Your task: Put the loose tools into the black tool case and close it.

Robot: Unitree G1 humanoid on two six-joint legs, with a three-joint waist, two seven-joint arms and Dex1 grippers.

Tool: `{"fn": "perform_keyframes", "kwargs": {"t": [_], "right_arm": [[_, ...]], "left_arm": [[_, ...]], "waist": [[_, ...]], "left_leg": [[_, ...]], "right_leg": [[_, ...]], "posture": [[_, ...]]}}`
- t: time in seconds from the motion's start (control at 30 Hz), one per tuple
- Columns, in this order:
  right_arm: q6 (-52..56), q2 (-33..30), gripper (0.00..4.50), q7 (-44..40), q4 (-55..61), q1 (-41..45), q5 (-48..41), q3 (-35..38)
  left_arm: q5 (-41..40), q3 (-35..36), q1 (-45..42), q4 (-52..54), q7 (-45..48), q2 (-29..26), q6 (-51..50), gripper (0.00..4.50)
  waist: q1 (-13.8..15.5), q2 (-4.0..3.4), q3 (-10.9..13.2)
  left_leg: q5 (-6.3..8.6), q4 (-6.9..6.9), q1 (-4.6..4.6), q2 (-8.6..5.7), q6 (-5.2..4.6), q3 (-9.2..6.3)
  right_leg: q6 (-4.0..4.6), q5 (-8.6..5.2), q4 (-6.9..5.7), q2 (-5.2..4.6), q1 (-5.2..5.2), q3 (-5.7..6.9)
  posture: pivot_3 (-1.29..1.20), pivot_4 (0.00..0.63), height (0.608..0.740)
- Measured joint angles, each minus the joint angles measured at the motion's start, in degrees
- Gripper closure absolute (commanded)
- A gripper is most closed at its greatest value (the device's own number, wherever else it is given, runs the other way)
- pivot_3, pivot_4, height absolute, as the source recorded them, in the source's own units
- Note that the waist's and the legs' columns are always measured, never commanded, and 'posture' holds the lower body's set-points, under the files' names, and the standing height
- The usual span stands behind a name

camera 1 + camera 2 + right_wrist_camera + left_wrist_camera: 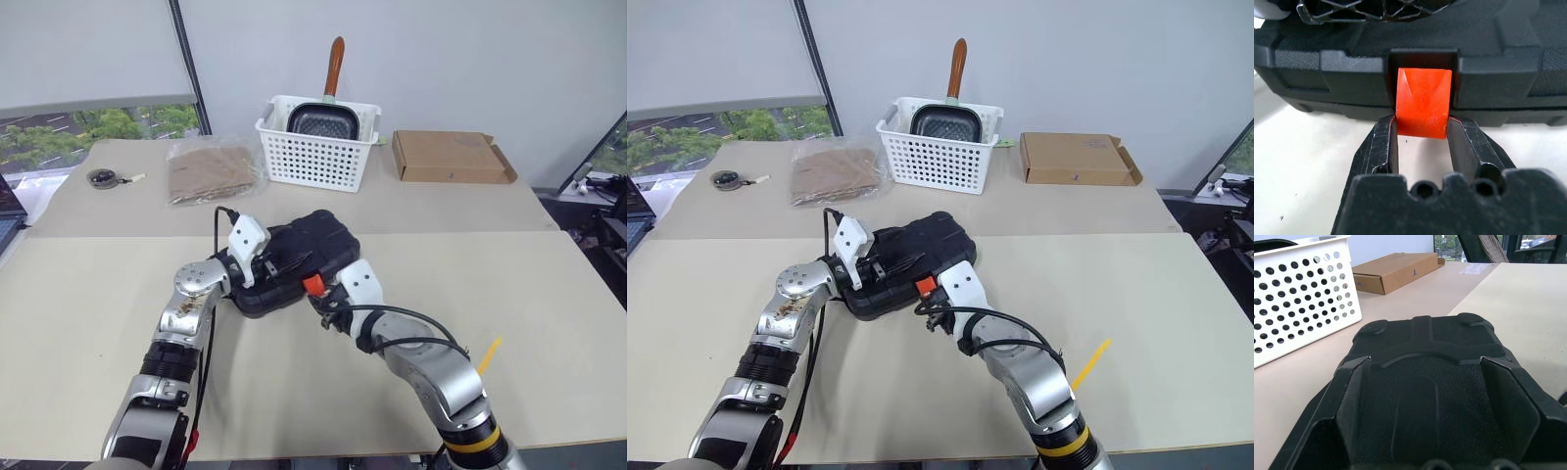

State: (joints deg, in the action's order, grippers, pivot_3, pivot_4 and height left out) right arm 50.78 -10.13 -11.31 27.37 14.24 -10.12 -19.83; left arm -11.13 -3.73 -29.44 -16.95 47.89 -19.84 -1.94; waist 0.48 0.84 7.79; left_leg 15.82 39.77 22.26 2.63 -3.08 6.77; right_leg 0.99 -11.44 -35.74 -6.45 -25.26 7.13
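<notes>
1. The case (294,257) lies shut in the middle of the table (549,323): a flat black plastic clamshell with rounded corners, a grained shell and raised moulded ribs.
2. Its latch (1423,103) is a small, smooth, orange plastic wedge set in a square notch on the near edge.
3. My right pincer (1423,133) is pinched on the latch, one black finger touching each side of its lower end.
4. My left pincer (269,262) rests over the case's left end with its fingers (1354,396) spread wide; the textured lid fills the gap between them, and I cannot tell whether they press it.
5. The table is a matt beige board with a seam running across it behind the case.
6. At the back stands a white round-holed plastic basket (315,157) holding a dark square pan (321,122) with a brown handle.
7. A flat cardboard box (446,157) lies to its right, a clear bag (211,168) with brown contents to its left.
8. Behind are a pale wall and a window showing trees.
</notes>
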Motion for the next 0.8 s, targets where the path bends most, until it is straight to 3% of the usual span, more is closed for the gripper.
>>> {"fn": "perform_keyframes", "kwargs": {"t": [0.4,0.47,0.57,0.8], "right_arm": [[-3.1,-0.32,3.31,-0.6,-2.87,0.77,2.15,-1.59],[-3.1,-0.33,2.31,-0.67,-2.9,0.78,2.23,-1.59],[-2.95,-1.15,1.48,-0.68,-2.69,0.91,2.71,-0.6],[2.1,-5.41,1.48,-3.83,3.26,0.79,1.29,1.3]], "left_arm": [[0.02,0.01,0.06,-0.04,0.02,-0.13,0.0,0.72],[0.02,0.0,0.06,-0.04,0.11,-0.13,0.0,0.72],[0.02,-0.16,0.04,-0.03,0.29,-0.01,0.0,0.72],[0.02,-0.37,-0.02,-0.03,0.64,0.01,0.16,0.72]], "waist": [[0.01,0.0,0.0],[0.01,0.0,0.0],[0.03,0.0,0.0],[0.11,-0.01,0.0]], "left_leg": [[0.04,0.0,-0.03,0.03,0.08,-0.04],[0.05,0.0,-0.03,0.03,0.09,-0.04],[0.15,-0.01,-0.02,0.03,0.26,-0.04],[0.17,-0.04,0.0,0.02,0.15,-0.04]], "right_leg": [[-0.01,0.0,-0.01,-0.01,0.01,0.01],[-0.01,0.0,-0.01,-0.01,0.01,0.01],[-0.01,0.0,0.01,-0.01,0.01,0.02],[-0.04,-0.02,0.13,-0.02,0.04,0.04]], "posture": [[0.0,0.15,0.7],[0.0,0.15,0.7],[0.0,0.15,0.7],[0.0,0.15,0.7]]}}
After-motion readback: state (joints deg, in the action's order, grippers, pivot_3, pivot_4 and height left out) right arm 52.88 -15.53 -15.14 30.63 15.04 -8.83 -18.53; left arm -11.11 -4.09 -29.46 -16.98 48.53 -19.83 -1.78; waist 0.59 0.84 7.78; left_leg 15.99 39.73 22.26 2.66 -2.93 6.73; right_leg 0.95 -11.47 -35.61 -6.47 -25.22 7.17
